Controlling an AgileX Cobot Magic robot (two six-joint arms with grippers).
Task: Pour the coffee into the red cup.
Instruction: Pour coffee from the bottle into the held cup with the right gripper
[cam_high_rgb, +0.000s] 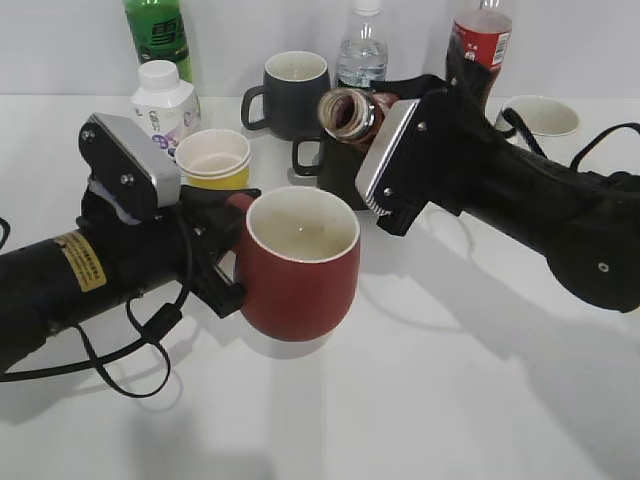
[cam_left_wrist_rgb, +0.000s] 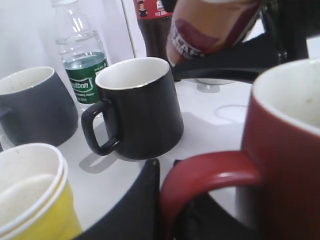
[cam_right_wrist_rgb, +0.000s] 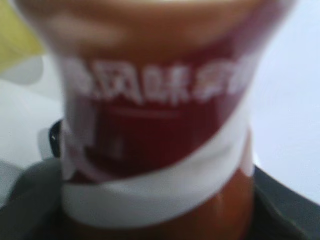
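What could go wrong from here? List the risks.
1. The coffee bottle is tilted with its open mouth behind the red cup, not over it; a pour now may hit the table.
2. The left end effector holds the cup by its handle only, so it might swivel.
3. The black mug stands close beneath the bottle and may catch spill.

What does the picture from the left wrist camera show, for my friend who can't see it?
A dark red ceramic mug fills the right side, the left gripper at its handle. Above it tilts a small brown coffee bottle. Behind stand a black mug, a grey mug and a yellow paper cup.
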